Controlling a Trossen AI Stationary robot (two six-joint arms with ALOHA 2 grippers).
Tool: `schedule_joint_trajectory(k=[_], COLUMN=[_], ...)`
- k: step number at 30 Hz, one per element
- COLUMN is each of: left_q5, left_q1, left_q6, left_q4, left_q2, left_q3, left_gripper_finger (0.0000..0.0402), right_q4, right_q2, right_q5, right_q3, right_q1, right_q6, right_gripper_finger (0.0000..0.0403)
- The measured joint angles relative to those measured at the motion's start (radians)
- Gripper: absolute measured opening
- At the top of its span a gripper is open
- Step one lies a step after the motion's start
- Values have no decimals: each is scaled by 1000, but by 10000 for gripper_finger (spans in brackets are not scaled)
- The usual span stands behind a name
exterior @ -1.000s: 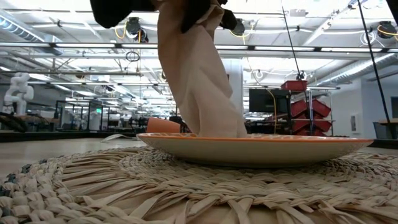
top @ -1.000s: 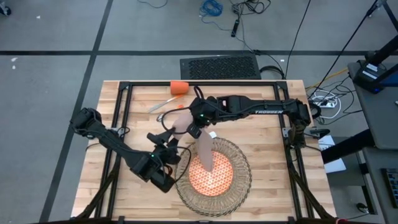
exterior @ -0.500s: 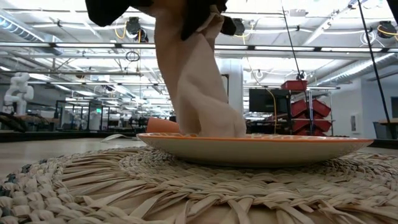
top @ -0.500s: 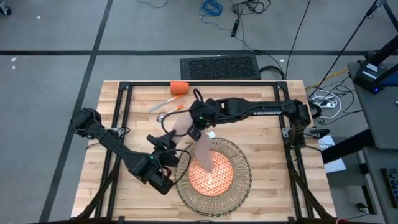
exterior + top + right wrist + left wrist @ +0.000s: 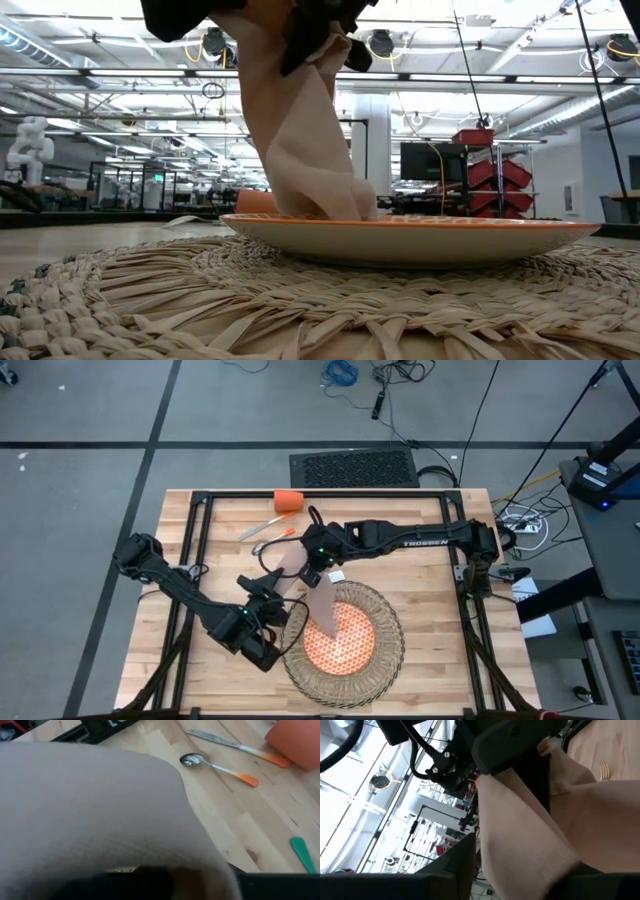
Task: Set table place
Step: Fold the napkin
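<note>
Beige napkin (image 5: 322,605) draped onto orange plate (image 5: 340,643), pinched in right fingers (image 5: 308,567); left fingers' (image 5: 268,592) state unclear.

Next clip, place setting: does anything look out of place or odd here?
Yes: the napkin hangs bunched from the right tool, its lower end dragging on the plate, not laid flat. The cup lies tipped near the table's far edge.

I see a beige napkin (image 5: 322,603) over an orange-patterned plate (image 5: 345,641) on a tan woven mat (image 5: 385,650), all on my pale plank table (image 5: 430,600) with its black frame. The cup (image 5: 287,500) is orange, the knife (image 5: 235,745) and spoon (image 5: 217,768) have orange handles, and the fork (image 5: 302,851) handle is green. Both arms are dark.
</note>
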Motion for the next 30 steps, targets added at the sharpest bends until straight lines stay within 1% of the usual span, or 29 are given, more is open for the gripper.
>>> schedule_joint_trajectory(k=[3, 10, 18, 21, 24, 26, 28, 30], left_q5=[0, 1, 1, 1, 1, 1, 1, 1], left_q1=[-10, -25, -2, -3, -3, -3, -3, -3], left_q6=[9, 106, 112, 136, 222, 270, 299, 315], left_q4=[16, 105, 108, 140, 200, 228, 234, 234], left_q2=[0, 0, 0, 0, 0, 0, 0, 0], left_q3=[0, 0, 1, 1, 1, 1, 1, 1], left_gripper_finger=[128, 128, 127, 122, 97, 65, 24, 8], right_q4=[1, 10, 18, 18, 18, 18, 18, 18], right_q2=[0, 0, 0, 0, 0, 0, 0, 0], right_q5=[1, -2, -2, -2, -2, -2, -1, 0], right_q3=[0, 0, 0, 0, 0, 0, 0, 0], right_q1=[-6, -6, -4, -4, -3, -3, -1, 3], right_q6=[0, 4, 14, 15, 16, 16, 11, -2], right_gripper_finger=[0, 0, 0, 0, 0, 0, 0, 0])
